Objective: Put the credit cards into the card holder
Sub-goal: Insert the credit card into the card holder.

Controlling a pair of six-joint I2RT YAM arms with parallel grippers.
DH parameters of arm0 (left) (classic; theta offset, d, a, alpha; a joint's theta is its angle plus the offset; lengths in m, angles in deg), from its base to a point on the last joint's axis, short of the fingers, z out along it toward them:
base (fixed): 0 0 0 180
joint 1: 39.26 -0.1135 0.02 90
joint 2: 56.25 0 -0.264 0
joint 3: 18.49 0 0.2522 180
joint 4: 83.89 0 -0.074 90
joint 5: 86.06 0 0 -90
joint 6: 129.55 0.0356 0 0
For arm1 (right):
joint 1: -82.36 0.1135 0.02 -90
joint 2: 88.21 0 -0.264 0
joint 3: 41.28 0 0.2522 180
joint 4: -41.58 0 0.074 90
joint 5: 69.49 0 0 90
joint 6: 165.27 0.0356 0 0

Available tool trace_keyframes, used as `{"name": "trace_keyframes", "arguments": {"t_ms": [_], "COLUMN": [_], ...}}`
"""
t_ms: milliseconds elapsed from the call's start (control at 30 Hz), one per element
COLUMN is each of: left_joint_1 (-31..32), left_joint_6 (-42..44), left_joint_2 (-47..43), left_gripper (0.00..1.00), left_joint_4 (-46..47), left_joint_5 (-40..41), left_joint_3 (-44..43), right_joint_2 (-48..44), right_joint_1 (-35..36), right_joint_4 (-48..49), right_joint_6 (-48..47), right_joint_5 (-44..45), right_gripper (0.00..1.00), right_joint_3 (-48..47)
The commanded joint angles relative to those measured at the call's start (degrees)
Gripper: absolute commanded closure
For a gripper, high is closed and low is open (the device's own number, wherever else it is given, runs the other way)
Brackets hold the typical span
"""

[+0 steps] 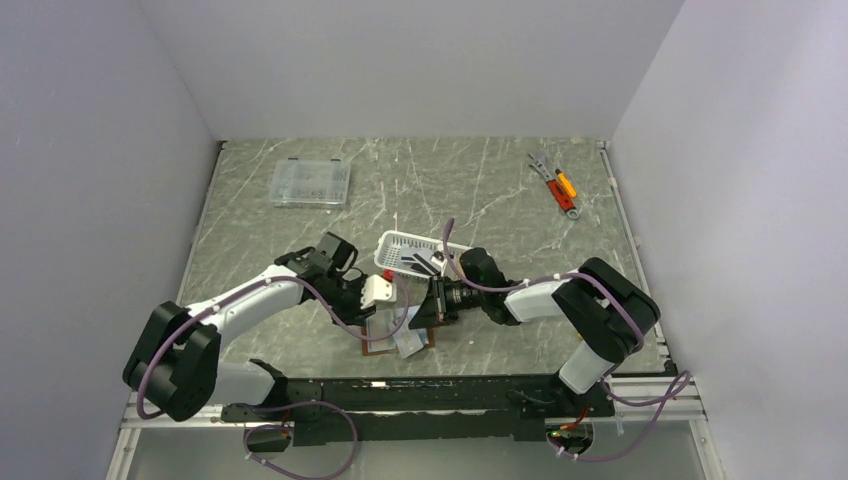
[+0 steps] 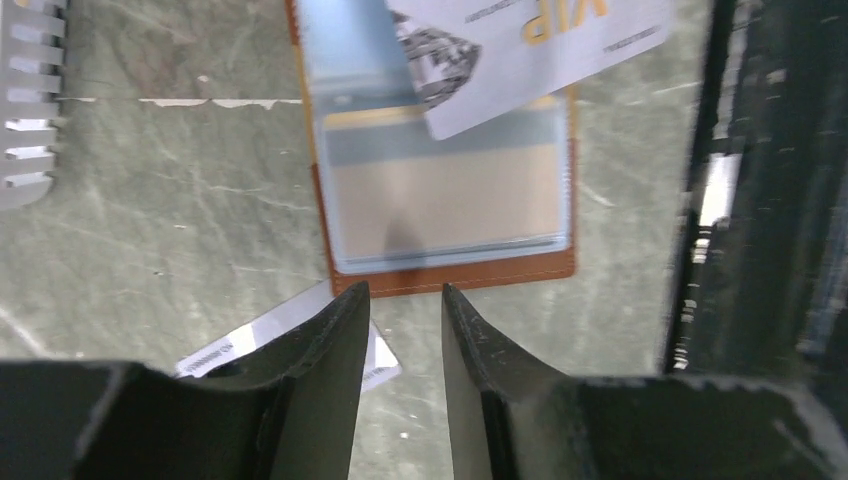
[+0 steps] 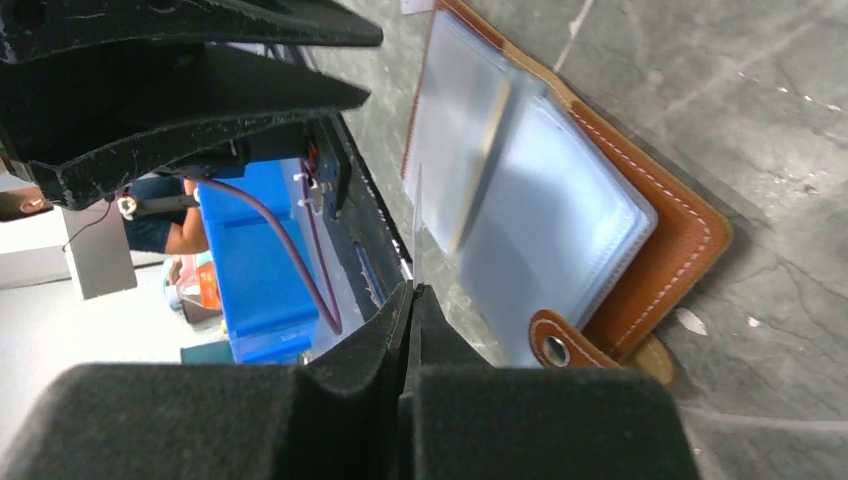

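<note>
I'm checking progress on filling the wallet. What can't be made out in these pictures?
Left wrist view: VIP card cut off by the top edge; another card half behind the left gripper.
Right wrist view: thin sheet in the right gripper is edge-on; card or sleeve, unclear.
Top view: wallet mostly under both grippers; its contents too small.

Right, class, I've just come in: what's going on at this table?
Two robot arms are working on an open brown card holder lying on the table. The right gripper is shut on a pale card, holding it over the holder's clear sleeves. The left gripper hangs open and empty by the holder's edge. A gold card sits in one sleeve; another card lies loose on the table.
</note>
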Motion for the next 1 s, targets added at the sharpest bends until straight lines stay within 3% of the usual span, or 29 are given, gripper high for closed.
{"name": "trace_keyframes", "arguments": {"t_ms": [0,533,967], "left_joint_1": [3.8,12.9,15.5], "left_joint_6": [2.4,0.6,-0.5], "left_joint_2": [2.2,5.5,4.3], "left_gripper": [0.64,0.77,0.79], "left_joint_4": [8.6,10.8,11.2], "left_joint_5": [11.6,20.4,22.9], "left_joint_3": [1.5,3.4,4.4], "right_joint_2": [2.4,3.6,4.2], "right_joint_1": [-0.8,-3.4,-4.3], "right_joint_4": [2.1,2.6,2.2], "right_joint_6": [-1.5,-2.1,-1.9], "right_joint_5": [-2.0,-4.3,-5.0], "right_gripper": [1.0,1.0,1.0], "right_joint_3": [-0.9,0.8,1.5]}}
